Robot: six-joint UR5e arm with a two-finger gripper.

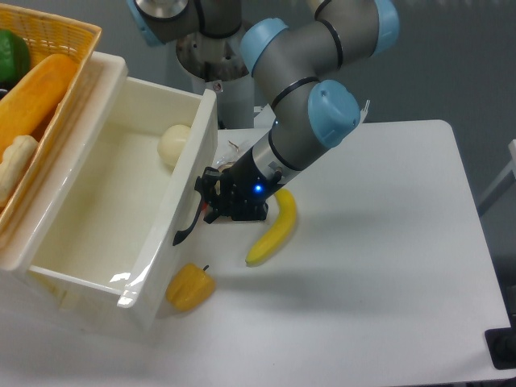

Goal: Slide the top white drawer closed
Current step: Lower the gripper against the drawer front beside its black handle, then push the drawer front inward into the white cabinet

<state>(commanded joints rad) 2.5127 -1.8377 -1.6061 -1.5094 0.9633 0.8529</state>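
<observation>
While the top white drawer (113, 210) sits pulled well out on the left side of the table (387, 266), under the yellow wicker basket (48, 36), my gripper (208, 197) is right at its front panel, up against the curved black handle (192, 214). I cannot tell whether my jaws are spread or closed; they're dark against the handle and blur together. Drawer looks like rigid glossy plastic, light for its size, nearly empty bar one pale round item (175, 145) inside, so it should slide easily. Slick face though, so I'd push flat on the front panel near the handle, mid-width, rather than grip. An off-centre push could rack it in its runners, I'd guess. Long axis runs along the front panel, from upper right to lower left, front facing lower right toward me; the closing push goes up-left across that axis. Banana (274, 230) lies just beside my wrist, yellow pepper (190, 287) by the front corner of the drawer; neither blocks travel.
</observation>
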